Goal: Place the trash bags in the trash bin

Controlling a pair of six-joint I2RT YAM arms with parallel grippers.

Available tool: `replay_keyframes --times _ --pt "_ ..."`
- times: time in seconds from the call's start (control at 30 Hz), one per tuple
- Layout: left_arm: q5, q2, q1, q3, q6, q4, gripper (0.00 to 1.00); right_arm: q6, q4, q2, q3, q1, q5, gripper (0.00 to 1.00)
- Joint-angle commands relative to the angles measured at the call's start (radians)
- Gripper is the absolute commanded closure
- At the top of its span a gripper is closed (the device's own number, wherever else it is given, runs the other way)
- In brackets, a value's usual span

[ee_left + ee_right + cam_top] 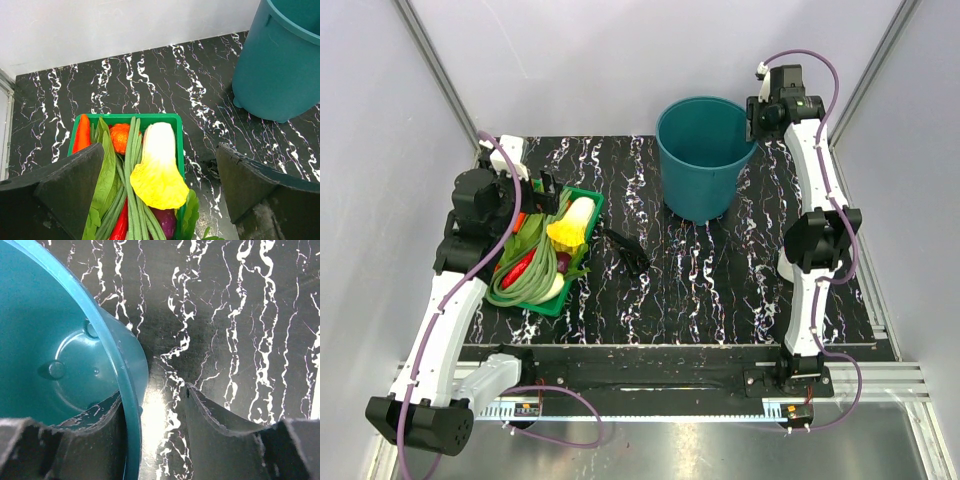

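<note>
The teal trash bin (pixel 703 160) stands at the back of the table, and its inside shows bare teal. One trash bag (pixel 628 248), a small folded black bundle, lies on the table between the tray and the bin; a bit of it shows in the left wrist view (pixel 213 167). The bucket-sized bag is out of view. My left gripper (pixel 548 192) is open and empty above the vegetable tray (pixel 160 165). My right gripper (pixel 755 115) is partly open and straddles the bin's right rim (pixel 154 397), one finger inside the bin (pixel 55 330) and one outside.
A shallow green tray (pixel 588 195) holds a cabbage, green beans, red peppers and an aubergine at the left. The black marbled table (pixel 720 290) ends in a metal rail at the front. Grey walls stand close on three sides.
</note>
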Motion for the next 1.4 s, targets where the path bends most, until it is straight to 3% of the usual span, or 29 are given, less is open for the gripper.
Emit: replay_keyframes --times 0.0,0.13,0.57,0.83,1.0,1.07,1.23,1.37 --pt "-0.013 -0.023 -0.003 0.005 0.009 0.034 0.01 -0.049 0.004 -0.075 -0.039 0.011 0.086 0.88" --pt "-0.012 -0.025 -0.003 0.005 0.014 0.036 0.01 -0.089 0.004 -0.137 -0.090 0.007 0.166 1.00" --pt "0.002 -0.039 -0.003 -0.010 0.017 0.034 0.01 -0.125 0.017 -0.238 -0.168 -0.113 0.209 1.00" --pt "0.063 -0.031 -0.003 -0.012 0.032 0.027 0.01 -0.210 0.287 -0.426 -0.536 -0.157 0.252 1.00" --pt "0.146 0.012 -0.013 -0.010 0.083 0.010 0.01 -0.235 0.358 -0.493 -0.686 -0.159 0.272 0.99" --pt "0.163 0.041 -0.025 -0.004 0.109 -0.007 0.01 -0.231 0.366 -0.511 -0.703 -0.159 0.259 0.91" --pt "0.165 0.121 -0.068 0.013 0.170 -0.053 0.01 -0.211 0.366 -0.565 -0.682 -0.159 0.207 0.51" --pt "0.157 0.125 -0.074 0.005 0.161 -0.048 0.01 -0.214 0.364 -0.589 -0.647 -0.159 0.203 0.31"
